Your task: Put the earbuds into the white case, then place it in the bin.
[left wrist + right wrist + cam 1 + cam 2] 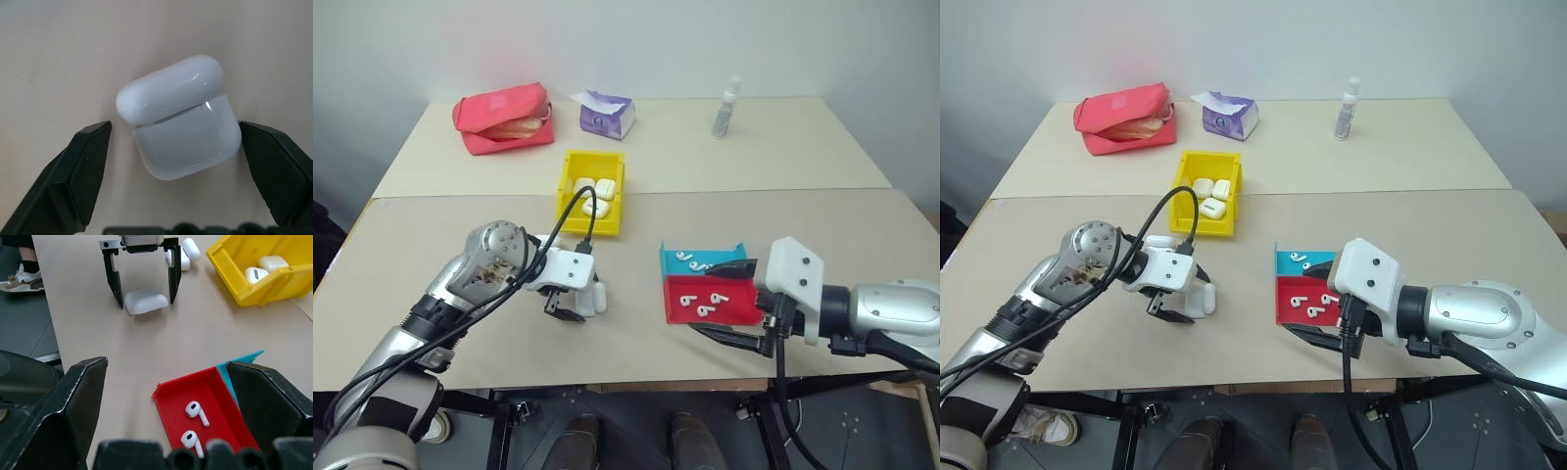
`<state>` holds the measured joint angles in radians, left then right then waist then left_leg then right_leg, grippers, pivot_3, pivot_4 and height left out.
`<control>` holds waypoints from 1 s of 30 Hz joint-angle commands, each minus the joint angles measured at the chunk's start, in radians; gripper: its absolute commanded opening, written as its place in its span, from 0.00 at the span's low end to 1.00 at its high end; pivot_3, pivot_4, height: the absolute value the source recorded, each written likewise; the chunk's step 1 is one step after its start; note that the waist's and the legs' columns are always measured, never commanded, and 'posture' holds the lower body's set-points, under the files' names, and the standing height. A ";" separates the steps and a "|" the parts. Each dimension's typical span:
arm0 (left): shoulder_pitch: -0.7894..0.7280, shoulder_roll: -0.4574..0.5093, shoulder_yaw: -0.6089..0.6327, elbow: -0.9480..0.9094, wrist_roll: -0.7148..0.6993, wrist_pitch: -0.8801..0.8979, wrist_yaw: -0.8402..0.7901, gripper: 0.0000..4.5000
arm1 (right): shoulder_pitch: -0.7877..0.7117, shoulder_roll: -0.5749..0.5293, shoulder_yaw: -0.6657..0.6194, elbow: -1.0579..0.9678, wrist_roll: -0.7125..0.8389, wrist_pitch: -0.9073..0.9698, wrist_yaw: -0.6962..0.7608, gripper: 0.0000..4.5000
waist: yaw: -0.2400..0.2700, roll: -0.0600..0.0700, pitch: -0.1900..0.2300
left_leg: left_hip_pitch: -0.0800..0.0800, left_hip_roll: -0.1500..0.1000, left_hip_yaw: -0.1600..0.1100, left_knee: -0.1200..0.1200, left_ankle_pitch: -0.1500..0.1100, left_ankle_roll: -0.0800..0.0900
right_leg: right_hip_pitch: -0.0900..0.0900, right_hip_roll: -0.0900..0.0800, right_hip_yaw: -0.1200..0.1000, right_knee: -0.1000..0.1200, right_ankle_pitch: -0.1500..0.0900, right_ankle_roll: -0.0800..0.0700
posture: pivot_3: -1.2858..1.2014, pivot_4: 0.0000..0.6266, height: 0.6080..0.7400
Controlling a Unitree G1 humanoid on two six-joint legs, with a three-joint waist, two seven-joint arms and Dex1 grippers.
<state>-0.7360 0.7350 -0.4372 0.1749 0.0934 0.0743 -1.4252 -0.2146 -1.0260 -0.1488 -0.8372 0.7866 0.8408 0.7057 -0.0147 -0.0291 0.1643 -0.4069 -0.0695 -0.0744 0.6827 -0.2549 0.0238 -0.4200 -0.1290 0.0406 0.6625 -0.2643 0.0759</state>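
One white case (182, 117) lies on the counter (636, 323) between the left hand's (176, 142) spread fingers, ungripped: light, glossy, slippery; pinch its flat sides. Right hand (166, 382) gapes empty.

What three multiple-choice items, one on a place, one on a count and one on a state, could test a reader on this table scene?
1. Where is the red tray?
A) on the floor
B) right beside the blue tray
C) in a person's hand

2. How many cases lie in the yellow bin?
A) one
B) three
C) five

3. How is the left gripper?
A) shut on an earbud
B) shut on a lid
C) open, with a white case between its fingers

Key: B, the two trays adjoin; B, the head views show three; C, the fingers stand wide, one on each side of the case.
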 commanded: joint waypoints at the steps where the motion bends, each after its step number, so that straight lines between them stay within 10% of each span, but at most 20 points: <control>1: -0.027 0.011 0.008 -0.045 -0.001 0.111 -0.033 1.00 | -0.007 0.000 -0.025 -0.025 0.009 0.001 -0.012 1.00 | 0.000 0.000 0.000 | 0.000 0.000 0.000 0.000 0.000 0.000 | 0.000 0.000 0.000 0.000 0.000 0.000 | 0.52 0.24 1.00; 10: -0.092 0.021 -0.031 -0.189 -0.014 0.478 -0.119 1.00 | -0.008 0.014 -0.003 -0.020 0.004 -0.005 -0.031 1.00 | -0.001 0.000 0.000 | -0.001 -0.001 0.000 0.000 0.000 0.000 | 0.000 0.000 -0.001 0.000 0.000 0.000 | 0.52 0.24 1.00; 30: -0.055 0.018 -0.098 -0.239 0.035 0.584 0.000 1.00 | 0.013 0.014 -0.018 -0.037 0.015 -0.002 -0.056 1.00 | 0.000 0.000 0.000 | -0.001 -0.001 0.000 0.000 0.000 0.000 | 0.000 0.000 0.000 0.000 0.000 0.000 | 0.52 0.24 1.00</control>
<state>-0.7850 0.7520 -0.5353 -0.0347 0.1205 0.6439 -1.4321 -0.1993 -1.0068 -0.1341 -0.8430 0.7919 0.8409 0.6503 -0.0150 -0.0292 0.1643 -0.4075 -0.0701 -0.0747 0.6831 -0.2550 0.0240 -0.4203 -0.1288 0.0402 0.6629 -0.2645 0.0762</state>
